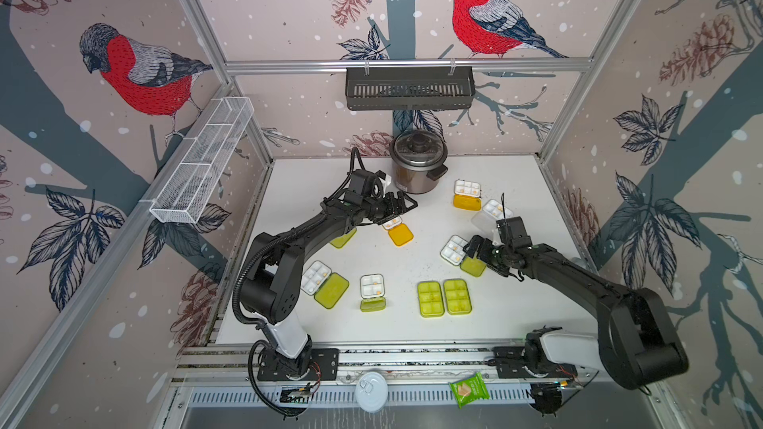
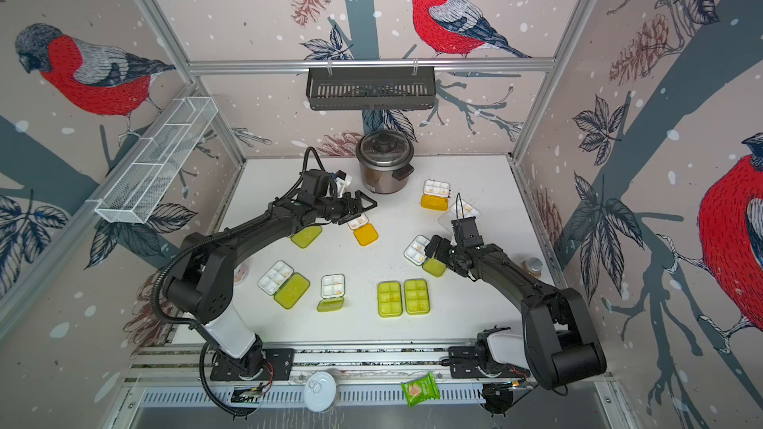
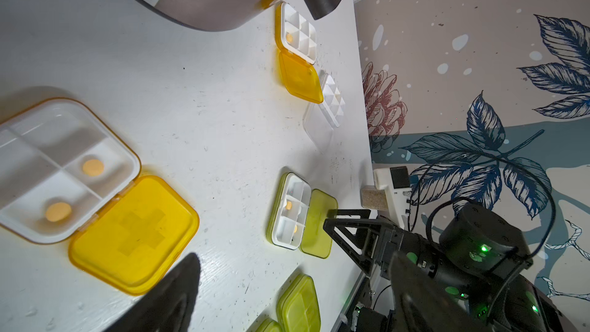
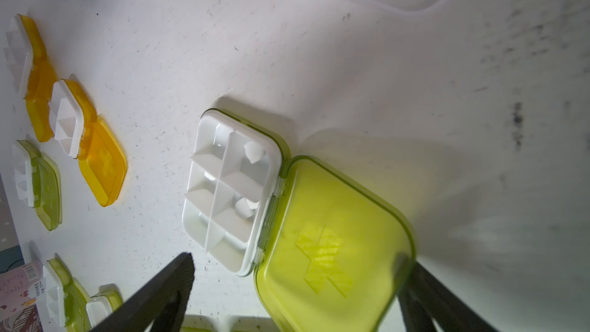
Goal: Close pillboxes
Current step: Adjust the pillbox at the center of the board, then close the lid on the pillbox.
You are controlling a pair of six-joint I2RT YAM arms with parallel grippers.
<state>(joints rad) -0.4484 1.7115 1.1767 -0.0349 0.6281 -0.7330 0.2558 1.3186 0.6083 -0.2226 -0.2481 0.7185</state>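
Several pillboxes lie on the white table (image 1: 413, 266). Two lime-green ones (image 1: 430, 298) (image 1: 457, 296) are closed, side by side at the front. The others stand open: an orange-lidded one (image 1: 466, 193) and a clear-lidded one (image 1: 491, 212) at the back right, and lime ones (image 1: 324, 284) (image 1: 371, 290) at the front left. My right gripper (image 1: 475, 247) (image 4: 295, 257) is open, its fingers straddling the flat lime lid (image 4: 335, 237) of an open pillbox (image 4: 230, 193). My left gripper (image 1: 402, 204) (image 3: 292, 255) hangs open above an open orange-lidded pillbox (image 1: 396, 231) (image 3: 64, 170).
A steel rice cooker (image 1: 419, 163) stands at the back, close to my left gripper. A black basket (image 1: 408, 86) and a white wire basket (image 1: 206, 158) hang on the walls. A green snack packet (image 1: 468, 390) and a round can lid (image 1: 371, 390) lie on the front rail.
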